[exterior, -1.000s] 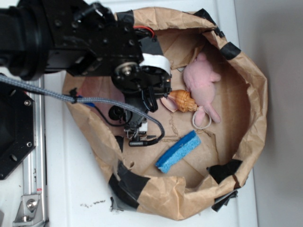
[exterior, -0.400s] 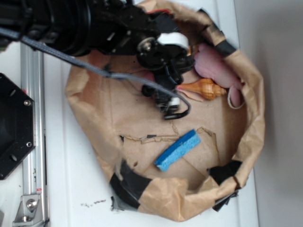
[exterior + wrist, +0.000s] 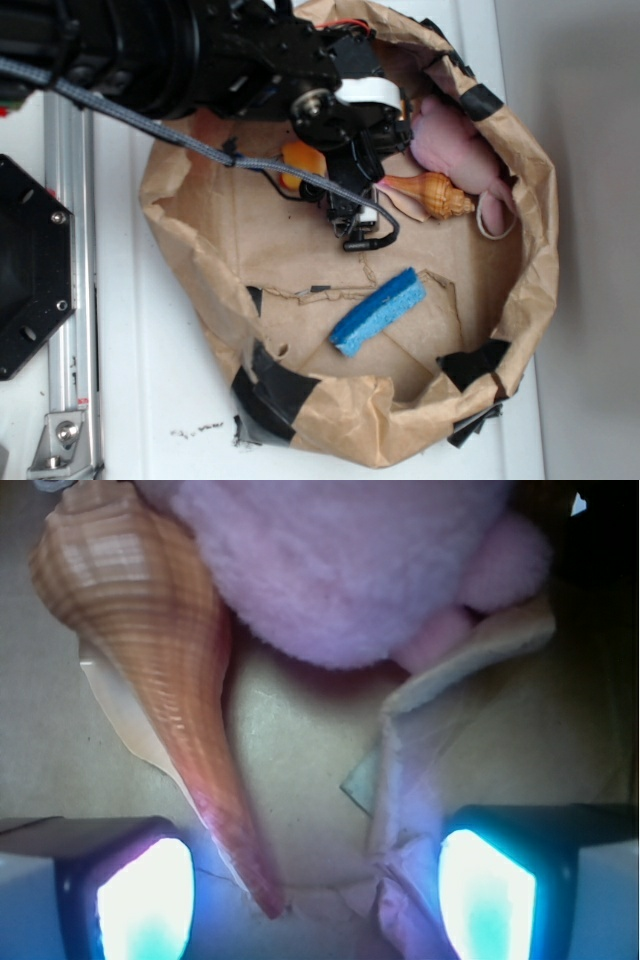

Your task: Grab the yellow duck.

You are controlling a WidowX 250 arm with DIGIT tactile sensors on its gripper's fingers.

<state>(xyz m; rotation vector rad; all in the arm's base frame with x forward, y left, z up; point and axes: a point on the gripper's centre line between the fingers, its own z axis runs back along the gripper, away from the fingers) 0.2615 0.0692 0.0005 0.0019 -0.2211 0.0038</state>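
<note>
Small rounded yellow-orange rubber duck: half hidden behind arm, ungrasped; end effector wide open, empty, facing orange-tan spiral seashell — approach stage; next, redirect toward duck.

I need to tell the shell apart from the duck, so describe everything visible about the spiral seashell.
The spiral seashell is orange-tan and ribbed, glossy and hard-looking, with a broad whorled end tapering to a thin point. It lies flat on the paper bag's brown floor, against the pink plush, its tip reaching between the open end effector's fingers.
</note>
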